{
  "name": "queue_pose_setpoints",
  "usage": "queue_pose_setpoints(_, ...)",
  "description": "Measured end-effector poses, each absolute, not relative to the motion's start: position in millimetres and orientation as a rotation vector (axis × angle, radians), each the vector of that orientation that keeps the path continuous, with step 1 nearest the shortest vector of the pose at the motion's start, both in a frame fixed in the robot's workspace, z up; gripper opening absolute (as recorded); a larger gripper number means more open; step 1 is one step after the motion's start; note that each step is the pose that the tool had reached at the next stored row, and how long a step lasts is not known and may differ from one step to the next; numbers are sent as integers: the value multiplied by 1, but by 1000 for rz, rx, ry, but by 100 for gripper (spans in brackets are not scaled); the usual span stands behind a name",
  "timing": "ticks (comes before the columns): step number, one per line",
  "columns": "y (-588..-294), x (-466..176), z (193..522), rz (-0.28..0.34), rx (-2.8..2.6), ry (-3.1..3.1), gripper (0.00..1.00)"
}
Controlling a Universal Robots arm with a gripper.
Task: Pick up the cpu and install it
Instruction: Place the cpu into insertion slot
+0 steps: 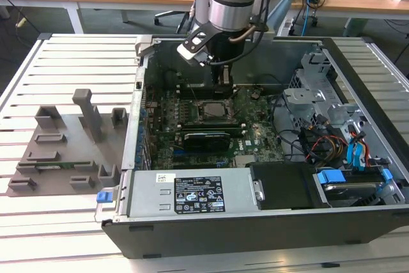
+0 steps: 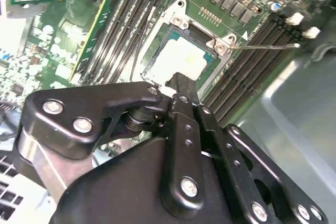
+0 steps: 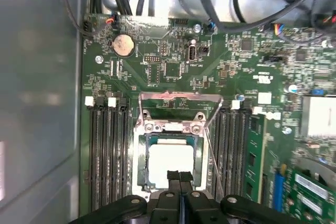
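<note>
One cpu [image 3: 170,160] in one socket [image 3: 140,153], one gripper [image 3: 180,176], two fingers [image 3: 174,177] together

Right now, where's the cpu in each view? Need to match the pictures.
Exterior view: cpu on the motherboard, beneath the gripper.
Second wrist view: cpu just past the gripper tip.
First wrist view: cpu between the memory slots, at the gripper tip.
Shared landmark: the shut gripper at the cpu's edge.

Pale silver-white cpu [image 3: 169,161] with a green rim, green motherboard [image 3: 173,72], black gripper [image 3: 180,178], pale grey slat-striped table [image 1: 77,62].
</note>
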State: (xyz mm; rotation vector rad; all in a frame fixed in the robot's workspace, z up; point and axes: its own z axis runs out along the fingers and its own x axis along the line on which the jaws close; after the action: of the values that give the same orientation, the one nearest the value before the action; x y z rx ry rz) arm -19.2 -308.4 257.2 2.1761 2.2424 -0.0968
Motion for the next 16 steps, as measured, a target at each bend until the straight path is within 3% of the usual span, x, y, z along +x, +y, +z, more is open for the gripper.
queue_pose_setpoints(6, -308, -19, 291, -97, 2176, 2242, 11)
queue_pose_setpoints(16, -308, -19, 293, -94, 2177, 2244, 11)
